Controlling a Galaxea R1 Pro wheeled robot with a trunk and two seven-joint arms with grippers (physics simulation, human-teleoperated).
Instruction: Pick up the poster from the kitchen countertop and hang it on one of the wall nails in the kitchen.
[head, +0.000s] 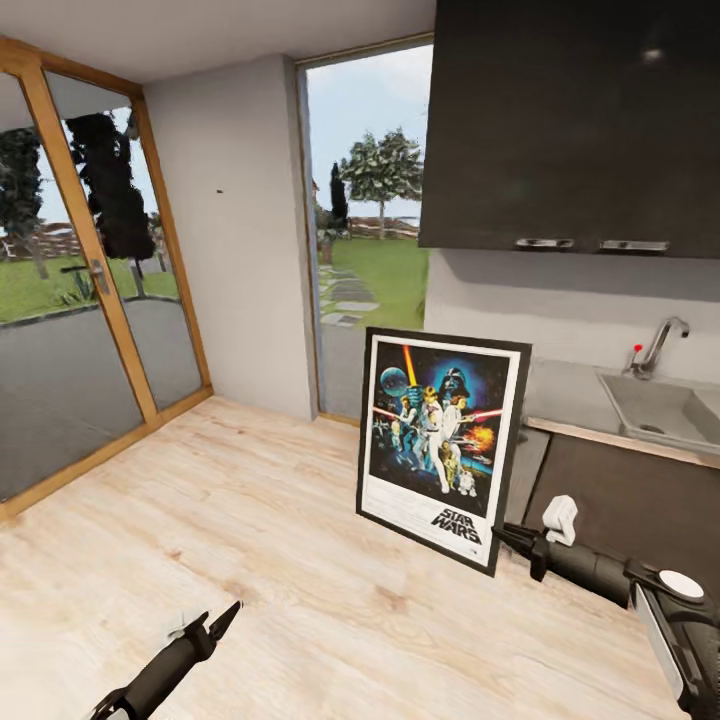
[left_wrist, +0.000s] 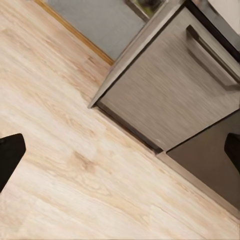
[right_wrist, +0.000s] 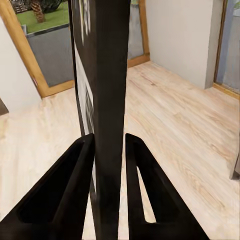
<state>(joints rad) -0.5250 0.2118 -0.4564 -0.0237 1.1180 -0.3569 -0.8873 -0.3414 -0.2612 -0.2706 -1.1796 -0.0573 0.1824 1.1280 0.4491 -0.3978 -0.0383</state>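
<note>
Currently we hold the poster (head: 442, 447) upright off the floor (head: 565, 395), right gripper (head: 508, 537) fingers clamped on its edge, left gripper (head: 228, 615) fingers spread, empty; wall nail (head: 220, 190) hanging remains.

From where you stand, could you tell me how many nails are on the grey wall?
1: a nail high on the wall between the windows; others may be out of frame.
</note>
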